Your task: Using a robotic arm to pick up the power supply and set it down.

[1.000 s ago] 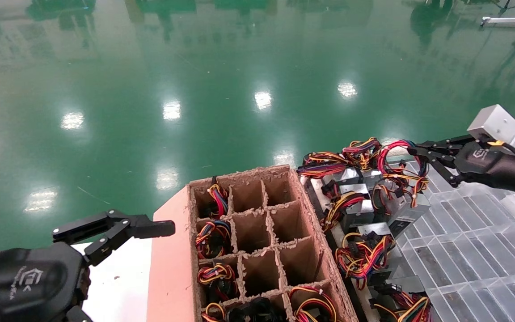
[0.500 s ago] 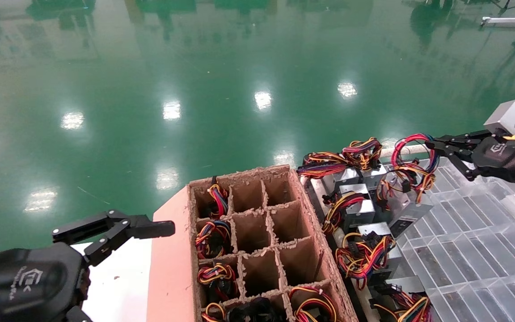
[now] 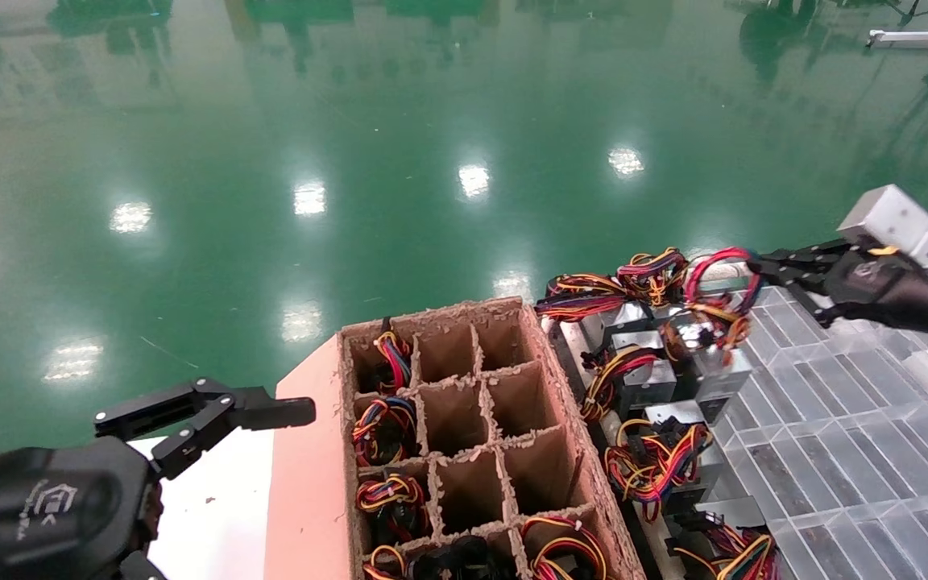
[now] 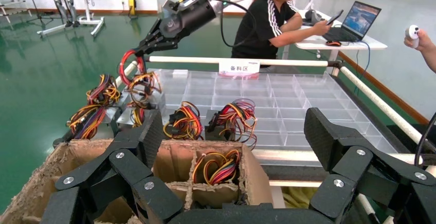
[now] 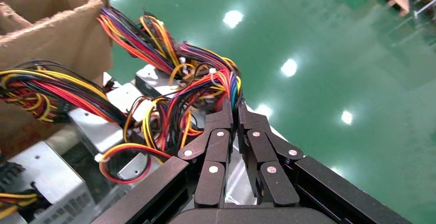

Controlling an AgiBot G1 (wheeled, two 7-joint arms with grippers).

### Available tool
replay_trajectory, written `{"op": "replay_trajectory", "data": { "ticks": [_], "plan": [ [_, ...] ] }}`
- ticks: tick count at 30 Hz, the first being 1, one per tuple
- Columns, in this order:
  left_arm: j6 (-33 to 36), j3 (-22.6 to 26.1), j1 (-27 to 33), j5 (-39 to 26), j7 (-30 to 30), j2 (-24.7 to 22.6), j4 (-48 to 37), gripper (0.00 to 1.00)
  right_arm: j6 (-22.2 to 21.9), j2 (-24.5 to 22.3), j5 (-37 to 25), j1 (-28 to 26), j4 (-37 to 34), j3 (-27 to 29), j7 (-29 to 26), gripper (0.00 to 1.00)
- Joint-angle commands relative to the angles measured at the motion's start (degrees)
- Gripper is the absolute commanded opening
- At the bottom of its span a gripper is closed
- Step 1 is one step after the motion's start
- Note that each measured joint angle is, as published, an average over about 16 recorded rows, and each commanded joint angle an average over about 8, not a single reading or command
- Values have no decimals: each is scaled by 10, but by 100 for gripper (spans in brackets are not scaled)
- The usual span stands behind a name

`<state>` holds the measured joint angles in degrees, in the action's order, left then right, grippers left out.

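Right gripper (image 5: 235, 112) clamps the power supply (image 3: 714, 354) wires (box half hidden).

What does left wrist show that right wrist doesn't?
Only the left wrist view: the left gripper, open over the cardboard crate, the clear tray, and a seated person at a laptop. Only the right wrist view: the right gripper's fingers shut on the power supply's wire bundle, close up. Both: the right gripper holding the power supply by its wires, other supplies, green floor.
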<state>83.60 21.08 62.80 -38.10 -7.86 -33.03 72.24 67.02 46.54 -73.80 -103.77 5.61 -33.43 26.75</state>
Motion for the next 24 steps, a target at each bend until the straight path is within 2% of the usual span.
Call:
{"op": "replay_trajectory", "data": {
  "ticks": [1, 7, 9, 24],
  "plan": [
    [0, 0, 0, 0, 0, 0, 0, 72, 2, 7, -1, -1, -7, -1, 4, 15],
    [0, 0, 0, 0, 0, 0, 0, 72, 2, 16, -5, -3, -21, -4, 6, 89],
    [0, 0, 0, 0, 0, 0, 0, 73, 2, 17, -6, -4, -24, -5, 6, 100],
    [0, 0, 0, 0, 0, 0, 0, 76, 4, 16, -6, -6, -22, -5, 4, 100]
  ]
}}
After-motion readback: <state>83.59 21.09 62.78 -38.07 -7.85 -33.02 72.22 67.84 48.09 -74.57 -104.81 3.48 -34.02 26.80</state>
